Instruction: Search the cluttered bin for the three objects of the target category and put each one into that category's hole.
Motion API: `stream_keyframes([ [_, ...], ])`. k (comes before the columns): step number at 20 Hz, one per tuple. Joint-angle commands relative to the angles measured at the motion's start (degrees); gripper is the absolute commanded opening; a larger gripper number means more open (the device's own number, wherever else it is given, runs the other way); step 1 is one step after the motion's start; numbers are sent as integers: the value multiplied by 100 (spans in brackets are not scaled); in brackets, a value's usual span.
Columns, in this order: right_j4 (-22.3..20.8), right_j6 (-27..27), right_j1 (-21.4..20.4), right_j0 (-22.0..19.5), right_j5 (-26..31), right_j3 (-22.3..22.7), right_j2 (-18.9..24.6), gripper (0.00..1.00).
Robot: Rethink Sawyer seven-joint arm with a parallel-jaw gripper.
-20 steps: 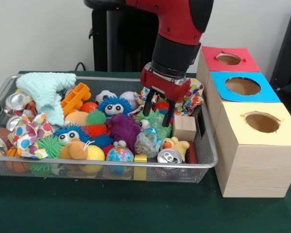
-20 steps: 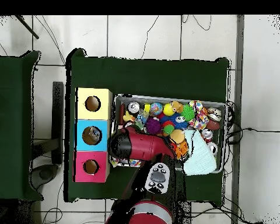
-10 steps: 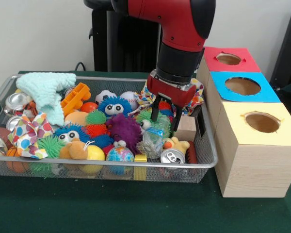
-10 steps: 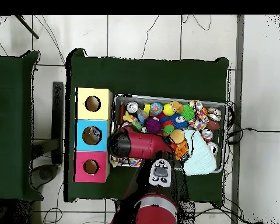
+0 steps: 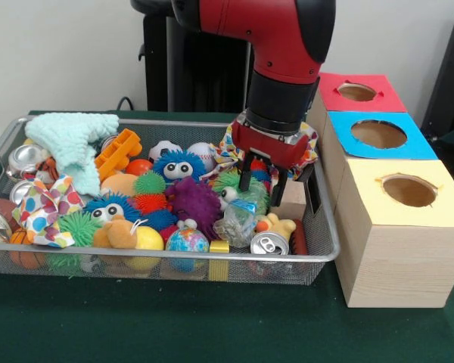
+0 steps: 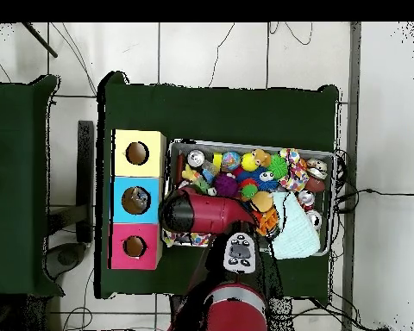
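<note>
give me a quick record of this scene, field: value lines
gripper: open gripper lowered into the right end of the bin, holding nothing
under gripper: green fuzzy toy, crumpled plastic bottle
beside gripper: wooden block
front of bin: can, yellow duck
left of bin: mint cloth, orange truck
boxes: red, blue, yellow, one hole each
overhead: arm covers the bin's box-side end

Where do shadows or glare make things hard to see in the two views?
Front view: even light, a soft shadow under the bin on the green cloth, a small glint on the can near the tool. Overhead view: the arm hides the tool and part of the bin; the box holes look dark inside.
</note>
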Motion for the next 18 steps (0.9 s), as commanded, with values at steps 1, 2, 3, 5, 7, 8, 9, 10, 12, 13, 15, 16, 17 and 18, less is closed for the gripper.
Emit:
stream_keyframes([
  [1,-241,246,190,2,-111,-11,344,100],
  [2,-237,270,192,15,-150,-13,323,100],
  [3,-201,335,184,42,-170,13,292,100],
  [5,-162,420,185,123,-204,14,210,0],
  [7,-126,499,191,199,-230,10,132,0],
  [8,-102,539,193,229,-243,12,107,0],
  [9,-86,568,191,253,-257,24,88,0],
  [10,-57,612,201,288,-270,19,56,0],
  [12,21,691,231,420,-149,-58,-83,0],
  [13,69,752,240,488,-114,-77,-154,0],
  [15,156,856,258,598,-83,-101,-265,0],
  [16,194,900,267,641,-86,-107,-305,0],
  [17,224,919,267,647,-103,-105,-309,0],
  [18,263,956,263,650,-159,-71,-293,0],
])
